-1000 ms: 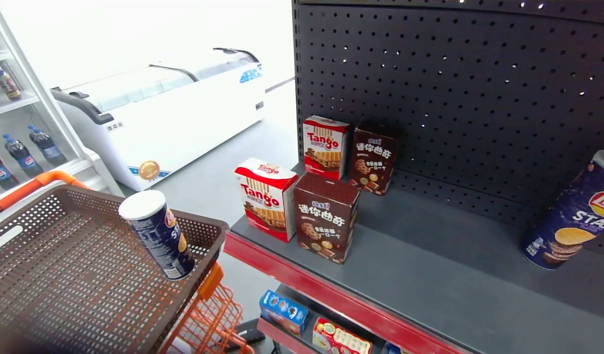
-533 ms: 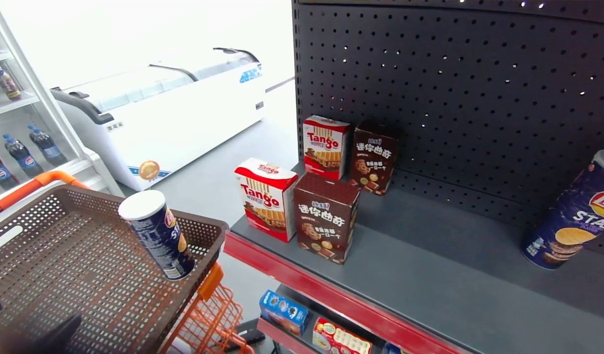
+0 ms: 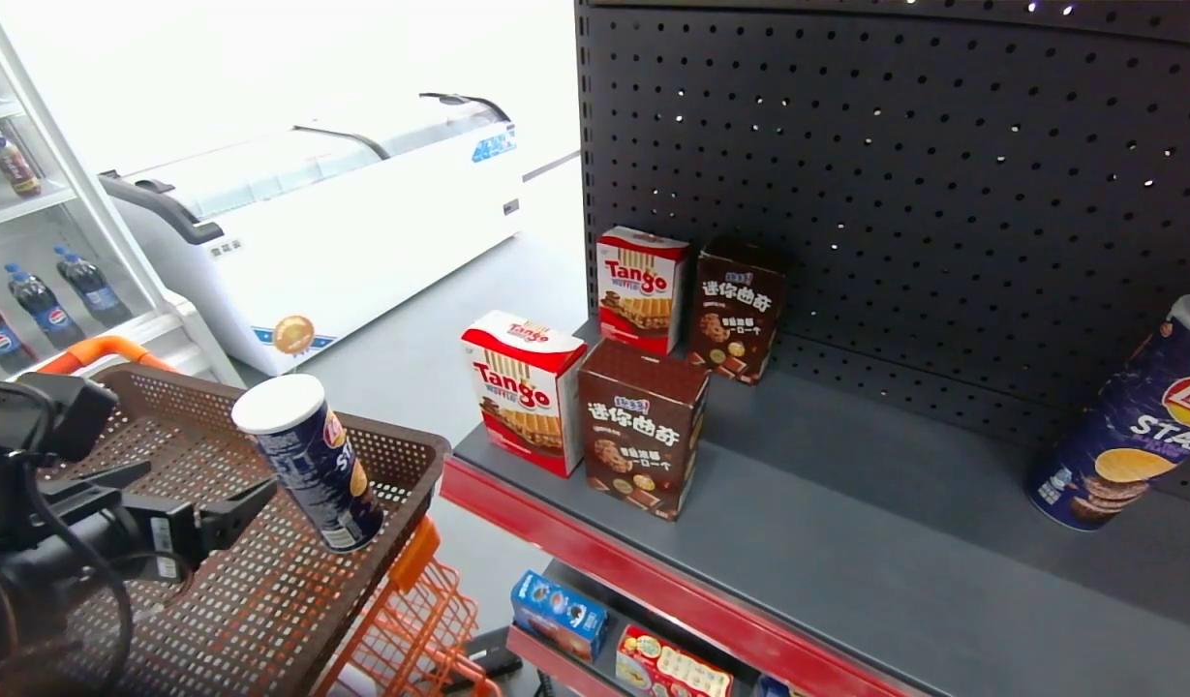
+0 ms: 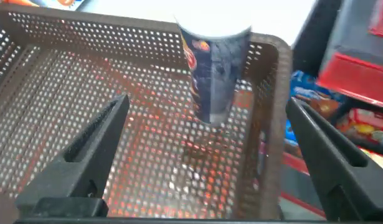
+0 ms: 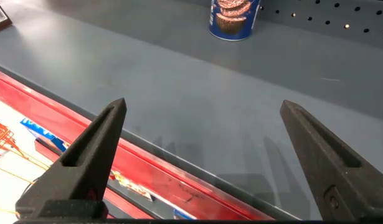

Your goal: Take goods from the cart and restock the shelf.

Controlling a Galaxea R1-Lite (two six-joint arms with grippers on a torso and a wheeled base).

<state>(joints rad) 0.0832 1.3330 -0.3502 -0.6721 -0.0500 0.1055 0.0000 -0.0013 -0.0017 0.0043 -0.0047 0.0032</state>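
Note:
A dark blue chips can with a white lid stands tilted in the far right corner of the cart's brown basket. My left gripper hangs open over the basket, just left of the can and apart from it. In the left wrist view the can stands ahead of the open gripper, between the lines of its two fingers. My right gripper is open and holds nothing, above the grey shelf board. A second chips can stands farther back, the same can that leans against the pegboard.
Two red-white wafer boxes and two brown cookie boxes stand at the shelf's left end. The shelf has a red front lip, with goods on the lower shelf. A chest freezer and a drinks fridge stand behind the cart.
My left arm has risen into the head view from the lower left and moved over the basket towards the can. The can and the shelf goods have not moved.

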